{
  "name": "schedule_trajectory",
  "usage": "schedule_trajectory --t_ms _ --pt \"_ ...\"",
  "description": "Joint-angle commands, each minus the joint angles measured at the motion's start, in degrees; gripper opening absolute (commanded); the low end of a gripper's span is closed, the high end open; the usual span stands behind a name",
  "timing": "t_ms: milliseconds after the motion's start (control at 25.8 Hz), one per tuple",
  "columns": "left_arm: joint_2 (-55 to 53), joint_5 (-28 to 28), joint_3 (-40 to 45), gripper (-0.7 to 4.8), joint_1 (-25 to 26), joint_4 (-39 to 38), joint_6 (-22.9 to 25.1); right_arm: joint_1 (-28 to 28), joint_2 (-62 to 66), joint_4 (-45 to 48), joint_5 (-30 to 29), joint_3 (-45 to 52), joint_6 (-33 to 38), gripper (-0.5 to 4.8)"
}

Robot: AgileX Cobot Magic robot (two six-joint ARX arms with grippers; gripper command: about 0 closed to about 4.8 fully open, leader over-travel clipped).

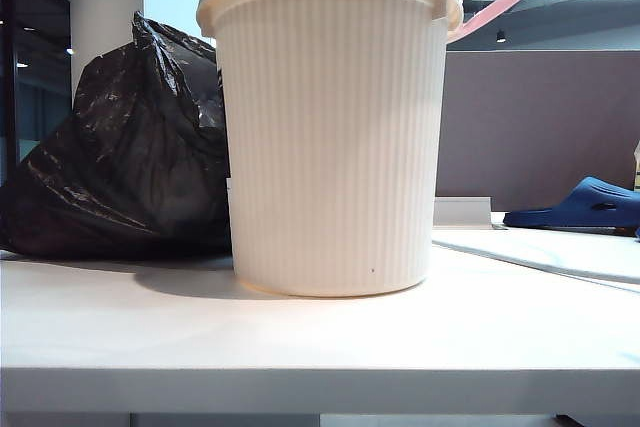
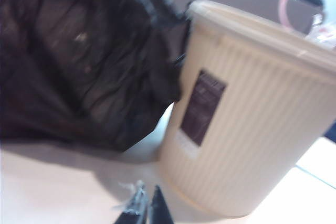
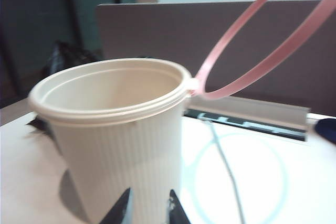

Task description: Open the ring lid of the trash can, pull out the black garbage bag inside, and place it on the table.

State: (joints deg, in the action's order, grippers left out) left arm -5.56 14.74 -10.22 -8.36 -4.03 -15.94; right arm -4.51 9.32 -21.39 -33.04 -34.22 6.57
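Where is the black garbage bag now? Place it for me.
In the exterior view the black garbage bag sits on the table, on the left, right beside the trash can and outside it.

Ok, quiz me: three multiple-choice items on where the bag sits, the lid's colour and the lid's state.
1. Where is the black garbage bag?
A. inside the trash can
B. on the table beside the trash can
C. in the right gripper

2. What colour is the ring lid?
A. pale pink
B. blue
C. black

3. The ring lid is:
A. shut on the rim
B. lying on the table
C. swung up, open

Key: B, the bag rests on the table left of the trash can; A, the hoop is pink; C, it stands above the rim.
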Motion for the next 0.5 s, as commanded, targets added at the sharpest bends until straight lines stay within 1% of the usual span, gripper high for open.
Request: schedule_trajectory --t_ms 39,194,505 --pt "-0.02 -1.03 1.75 0.17 0.02 3.15 0.50 -0.02 -2.21 1.29 -0.20 1.77 2.23 0.85" --pt "0.00 -1.05 4.28 0.17 0.02 5.62 0.55 -0.02 -4.55 2.40 0.74 4.85 3.96 0.85" --pt "0.07 -2.05 8.74 0.17 0.02 9.53 0.94 -0.02 -9.16 2.95 9.25 10.73 6.38 0.84"
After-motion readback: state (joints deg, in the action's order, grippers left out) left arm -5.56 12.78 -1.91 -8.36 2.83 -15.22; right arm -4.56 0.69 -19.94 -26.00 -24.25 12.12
